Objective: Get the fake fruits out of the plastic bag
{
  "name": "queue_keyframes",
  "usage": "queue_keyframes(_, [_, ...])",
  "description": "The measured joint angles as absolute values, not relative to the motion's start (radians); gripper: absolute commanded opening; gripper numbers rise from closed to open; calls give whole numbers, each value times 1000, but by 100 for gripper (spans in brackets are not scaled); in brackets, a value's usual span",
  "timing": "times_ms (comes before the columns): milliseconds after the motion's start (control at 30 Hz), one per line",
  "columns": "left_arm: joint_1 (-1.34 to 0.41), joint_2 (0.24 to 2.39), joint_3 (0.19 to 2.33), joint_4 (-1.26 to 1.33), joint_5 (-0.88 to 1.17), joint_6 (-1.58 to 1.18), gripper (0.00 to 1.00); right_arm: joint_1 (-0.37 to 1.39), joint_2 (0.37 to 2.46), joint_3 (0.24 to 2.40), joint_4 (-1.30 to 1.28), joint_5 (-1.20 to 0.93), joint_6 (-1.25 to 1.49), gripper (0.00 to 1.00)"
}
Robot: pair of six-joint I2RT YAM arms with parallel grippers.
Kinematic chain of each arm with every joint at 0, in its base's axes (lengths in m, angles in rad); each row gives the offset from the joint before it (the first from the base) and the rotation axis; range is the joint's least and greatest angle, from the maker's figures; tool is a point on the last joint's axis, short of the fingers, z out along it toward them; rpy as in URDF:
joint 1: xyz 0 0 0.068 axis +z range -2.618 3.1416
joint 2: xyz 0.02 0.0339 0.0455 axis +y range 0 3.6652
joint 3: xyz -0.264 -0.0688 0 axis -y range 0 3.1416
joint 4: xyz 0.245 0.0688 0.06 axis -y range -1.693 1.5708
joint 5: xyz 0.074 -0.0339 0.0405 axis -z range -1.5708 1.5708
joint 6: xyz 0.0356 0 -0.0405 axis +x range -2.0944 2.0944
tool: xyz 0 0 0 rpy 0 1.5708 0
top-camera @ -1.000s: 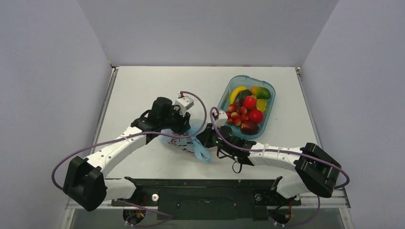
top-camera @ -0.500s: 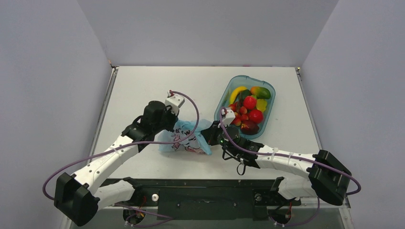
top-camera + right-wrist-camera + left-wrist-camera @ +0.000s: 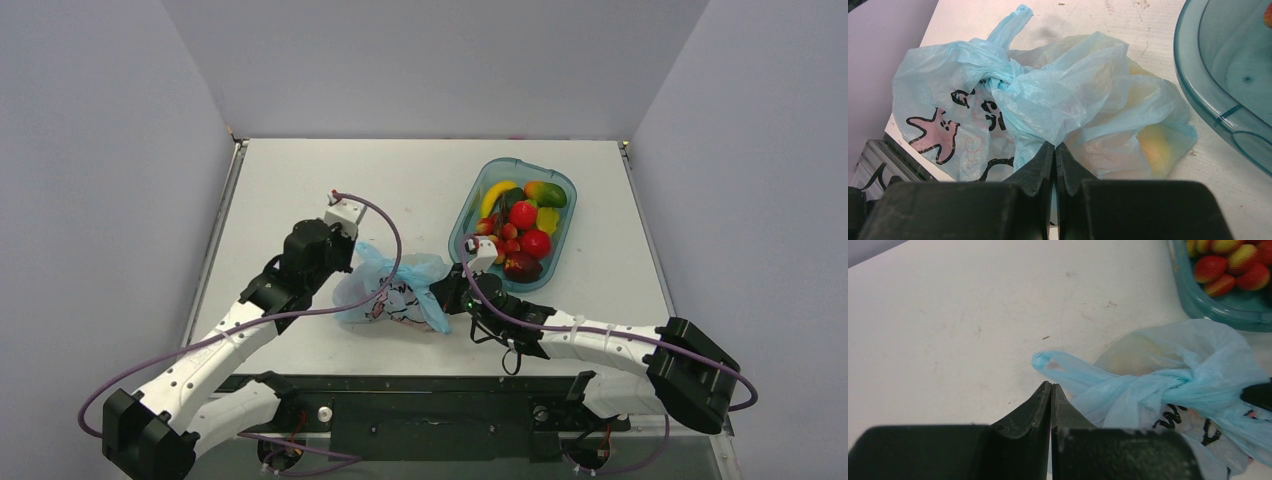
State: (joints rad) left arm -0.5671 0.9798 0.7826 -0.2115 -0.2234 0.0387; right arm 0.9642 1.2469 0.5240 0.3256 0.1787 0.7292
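Note:
The light-blue plastic bag point(image 3: 395, 290) lies knotted on the table between my two grippers. Its cartoon print shows in the right wrist view point(image 3: 998, 100). An orange-yellow fruit point(image 3: 1155, 147) shows through the film at the bag's right end, and a pale rounded shape point(image 3: 1138, 352) shows through it in the left wrist view. The other fruits in the bag are hidden. My left gripper point(image 3: 350, 270) is shut just left of the bag, its tips point(image 3: 1051, 386) beside a handle loop point(image 3: 1048, 361). My right gripper point(image 3: 442, 298) is shut, with blue film pinched between its fingers point(image 3: 1055, 146).
A teal transparent tub point(image 3: 462, 222) stands at the right rear, holding strawberries, a mango, a banana and other toy fruits. Its rim is close to the bag in the right wrist view point(image 3: 1198, 90). The table's left edge and the near rail are close by.
My left gripper has pulled back to the left, off the top of the bag. The right gripper has shifted slightly right, and the bag now lies more spread out and puffed up.

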Motion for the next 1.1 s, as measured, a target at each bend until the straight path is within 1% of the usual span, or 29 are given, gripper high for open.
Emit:
queue_keyframes(33, [-567, 978, 783, -210, -186, 39, 8, 964, 1244, 524, 324, 179, 729, 0])
queue_keyframes(67, [-567, 978, 783, -206, -146, 39, 22, 964, 1241, 524, 321, 178, 729, 0])
queue_keyframes(100, [-567, 978, 783, -202, -110, 41, 26, 964, 1239, 524, 320, 178, 728, 0])
queue_keyframes(133, [-567, 980, 783, -197, -62, 42, 34, 964, 1239, 524, 320, 178, 728, 0])
queue_keyframes(167, [-567, 984, 783, -193, -15, 40, 36, 964, 1239, 524, 318, 176, 728, 0])
queue_keyframes(200, [-567, 993, 784, -190, 25, 39, 41, 964, 1239, 524, 316, 175, 727, 0])
queue_keyframes(233, [-567, 1007, 787, -190, 59, 38, 44, 964, 1239, 524, 316, 175, 727, 0])
queue_keyframes(267, [-567, 1022, 790, -191, 82, 37, 45, 964, 1239, 524, 314, 175, 726, 0])
queue_keyframes(433, [-567, 1139, 825, -220, 199, 33, 46, 964, 1239, 525, 310, 168, 725, 0])
queue_keyframes(533, [-568, 1200, 854, -255, 253, 35, 43, 964, 1239, 525, 305, 168, 722, 0])
queue_keyframes(700, [-567, 1252, 882, -302, 306, 39, 31, 964, 1231, 526, 289, 168, 717, 0])
queue_keyframes(800, [-568, 1253, 888, -318, 326, 45, 26, 964, 1221, 533, 275, 169, 714, 0])
queue_keyframes(833, [-568, 1253, 889, -321, 331, 47, 22, 964, 1219, 536, 274, 169, 712, 0])
queue_keyframes(867, [-567, 1253, 892, -325, 334, 49, 13, 964, 1218, 539, 272, 169, 710, 0])
queue_keyframes(933, [-567, 1256, 899, -332, 342, 52, 0, 964, 1217, 543, 271, 169, 710, 0])
queue_keyframes(1100, [-569, 1261, 910, -345, 319, 63, 0, 964, 1217, 544, 271, 175, 712, 0])
